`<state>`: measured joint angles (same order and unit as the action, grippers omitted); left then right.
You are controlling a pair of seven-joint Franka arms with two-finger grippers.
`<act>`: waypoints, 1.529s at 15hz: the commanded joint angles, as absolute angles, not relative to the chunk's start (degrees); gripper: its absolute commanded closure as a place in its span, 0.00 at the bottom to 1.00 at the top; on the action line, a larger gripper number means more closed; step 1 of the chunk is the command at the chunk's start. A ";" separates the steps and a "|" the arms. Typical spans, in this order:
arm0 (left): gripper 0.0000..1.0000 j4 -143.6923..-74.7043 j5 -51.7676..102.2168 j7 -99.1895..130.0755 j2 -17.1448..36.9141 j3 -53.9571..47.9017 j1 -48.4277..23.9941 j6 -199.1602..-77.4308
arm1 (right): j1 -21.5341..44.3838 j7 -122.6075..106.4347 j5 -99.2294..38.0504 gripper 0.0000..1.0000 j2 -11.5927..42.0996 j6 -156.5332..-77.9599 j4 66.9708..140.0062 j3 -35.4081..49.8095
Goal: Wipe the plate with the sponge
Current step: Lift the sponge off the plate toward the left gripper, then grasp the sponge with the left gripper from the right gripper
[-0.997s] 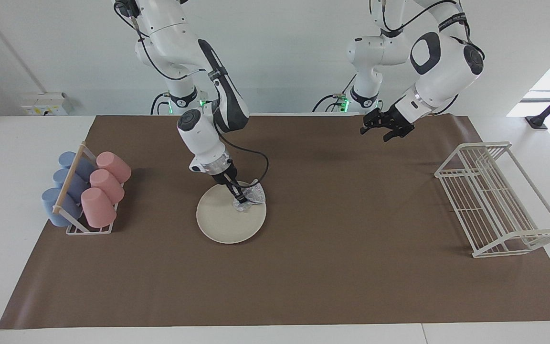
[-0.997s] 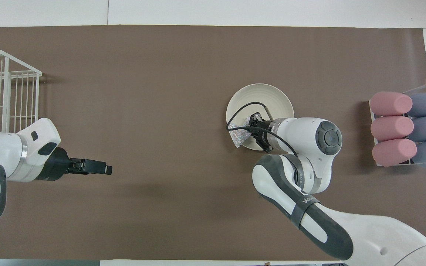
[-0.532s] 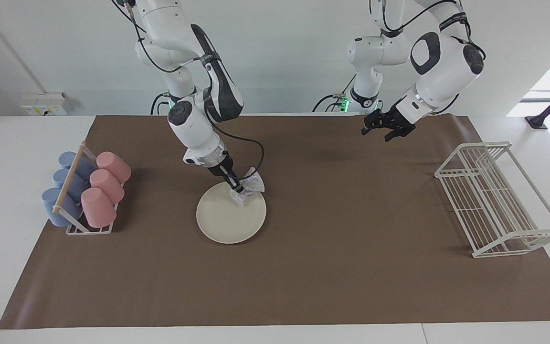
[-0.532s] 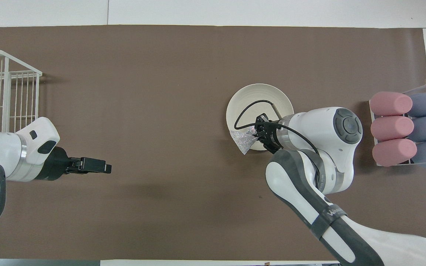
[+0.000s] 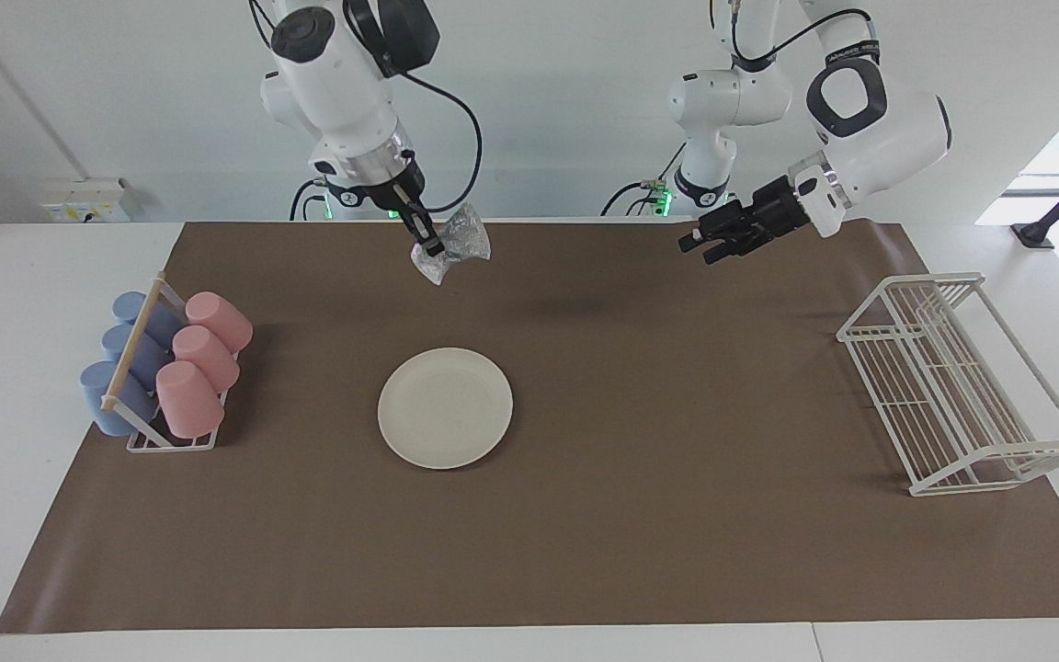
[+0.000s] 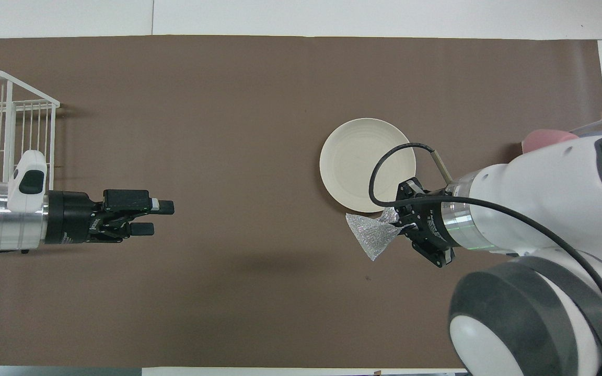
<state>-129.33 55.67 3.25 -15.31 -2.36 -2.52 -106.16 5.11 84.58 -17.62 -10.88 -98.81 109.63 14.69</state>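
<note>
The cream-white plate point(image 5: 445, 407) lies flat and bare on the brown mat; it also shows in the overhead view point(image 6: 367, 164). My right gripper point(image 5: 429, 246) is shut on the silvery glittery sponge point(image 5: 454, 245) and holds it high in the air, clear of the plate. In the overhead view the right gripper point(image 6: 398, 225) and sponge point(image 6: 370, 236) hang over the mat, just off the plate's rim on the robots' side. My left gripper point(image 5: 700, 248) hovers open and empty over the mat toward the left arm's end, also seen from overhead point(image 6: 157, 218).
A rack of pink and blue cups point(image 5: 162, 368) stands at the right arm's end of the mat; from overhead my right arm hides most of it. A white wire rack point(image 5: 952, 386) stands at the left arm's end, also in the overhead view point(image 6: 8, 125).
My right gripper has lifted the sponge off the plate and risen high toward the robots. The plate stays put. My left gripper has turned its wrist and shifted slightly.
</note>
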 commanded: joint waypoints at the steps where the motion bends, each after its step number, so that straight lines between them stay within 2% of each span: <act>1: 0.00 -128.41 64.39 8.07 -14.68 -2.81 -2.72 -106.43 | 5.88 93.57 -15.38 1.00 -8.79 -91.34 101.62 16.17; 4: 0.00 -128.41 71.52 11.42 -14.68 -3.34 -4.21 -107.14 | 9.75 99.57 -15.47 1.00 -8.96 -89.74 100.28 16.52; 6: 0.00 -128.41 74.43 13.17 -14.68 -3.34 -5.53 -107.49 | 13.08 101.94 -15.56 1.00 -9.31 -92.01 100.98 16.96; 17: 0.00 -128.32 82.00 25.66 -14.68 -3.34 -20.82 -115.31 | 13.80 105.20 -15.38 1.00 -9.41 -94.13 101.87 17.05; 23: 0.02 -128.14 82.18 27.68 -14.76 -3.69 -24.34 -116.02 | 15.21 106.17 -15.38 1.00 -9.32 -97.29 103.54 17.14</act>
<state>-128.98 81.40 26.44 -15.20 -4.16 -22.67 -114.93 15.06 105.01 -16.68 -9.11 -95.84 102.70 16.89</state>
